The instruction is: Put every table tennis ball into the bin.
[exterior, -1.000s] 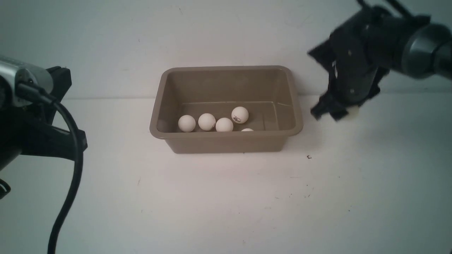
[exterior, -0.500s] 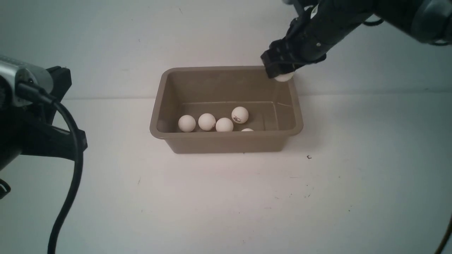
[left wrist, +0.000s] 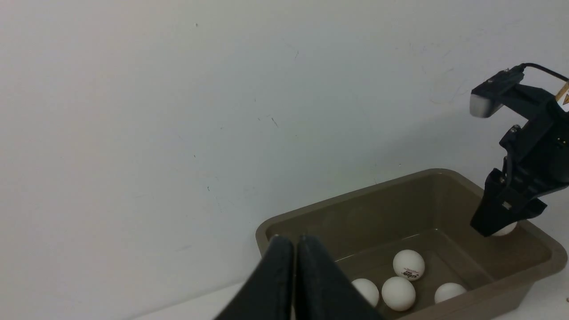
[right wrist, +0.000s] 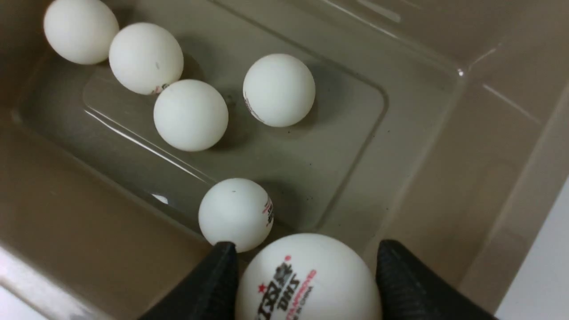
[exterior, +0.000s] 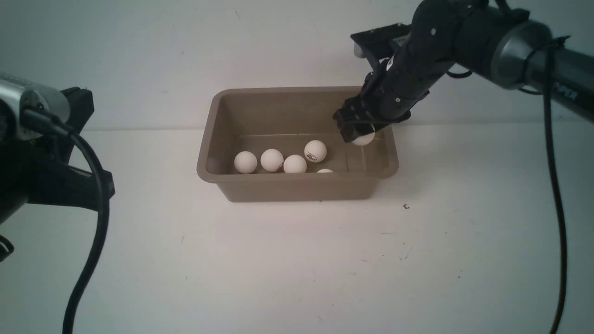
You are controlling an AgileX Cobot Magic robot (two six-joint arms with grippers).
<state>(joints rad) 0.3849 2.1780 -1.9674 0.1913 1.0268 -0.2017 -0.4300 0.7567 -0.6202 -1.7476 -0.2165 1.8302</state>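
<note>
Right pincer (exterior: pixel 358 133) clasps a ball (exterior: pixel 364 139) (red-and-black print) over the bin (exterior: pixel 297 90).

A robotics laboratory bench is indicated. A bare white tabletop (exterior: pixel 297 278) is set against a plain pale wall (exterior: pixel 139 41) — both are lightly scuffed and specked. Two black robot arms are observed at either side, the left arm (exterior: pixel 46 181) and the right arm (exterior: pixel 510 41), with exposed black cables (exterior: pixel 554 185) — and a taupe bin (exterior: pixel 297 188) of table tennis balls (exterior: pixel 271 160) is laid out between them.
</note>
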